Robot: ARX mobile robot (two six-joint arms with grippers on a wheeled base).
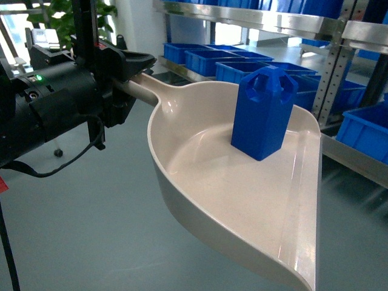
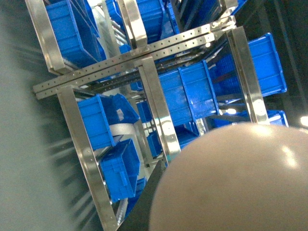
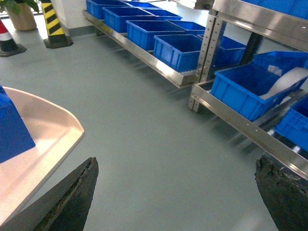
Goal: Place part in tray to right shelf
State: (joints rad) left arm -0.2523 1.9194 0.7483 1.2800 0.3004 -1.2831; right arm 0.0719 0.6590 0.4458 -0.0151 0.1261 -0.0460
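Cream plastic tray (image 1: pixel 242 206), head view: left gripper (image 1: pixel 124 76) pinches its handle; blue part (image 1: pixel 264 112) stands upright inside, likely light, stiff, prone to sliding. Left wrist: shelf (image 2: pixel 154 110) rails, blue crates, the cream tray. Right wrist: right gripper (image 3: pixel 175 192) fingers spread, empty; the looped top looks the best hold.

A bright blue part (image 1: pixel 264 112) stands in a cream tray (image 1: pixel 200 176) at the centre of the head view. Upper right, blue crates (image 1: pixel 209 57) sit on a silver steel shelf (image 1: pixel 267 18). The floor (image 3: pixel 144 120) is grey-green. Upper left in the right wrist view, a post (image 3: pixel 52 19) has yellow and black stripes.
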